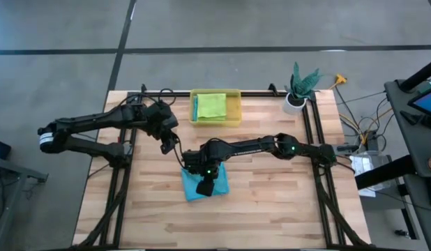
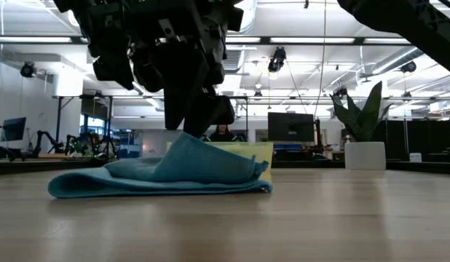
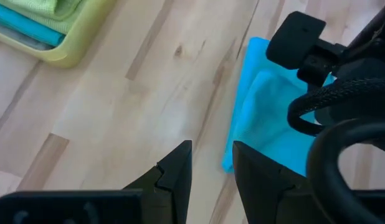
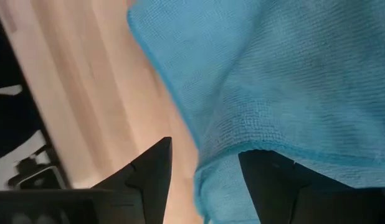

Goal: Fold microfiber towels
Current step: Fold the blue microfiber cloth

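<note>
Folding is partway through, as we read it: one teal towel [image 1: 201,184] lies near the middle of the wooden table [image 1: 271,202], doubled over with a loose upper layer humped along its top, so we judge another fold or a flattening pass is due. We take this towel as our landmark. The right gripper [image 1: 206,187] sits directly over it, tips down at the cloth; in its wrist view the fingers stand apart, with a fold edge lying between them but not pinched, so we log it as open and holding nothing. The left gripper [image 1: 166,145] hovers just beyond the towel's far-left corner, over bare wood; its jaws show a narrow gap and carry nothing. Farther back from the towel, at the table's far edge, the yellow bin [image 1: 236,118] holds a lime green towel [image 1: 212,106] over a teal one [image 3: 24,31], both apparently folded. A potted plant [image 1: 299,87] stands beyond the towel to the far right. We see a strip of grey towel under the teal one in the bin.
</note>
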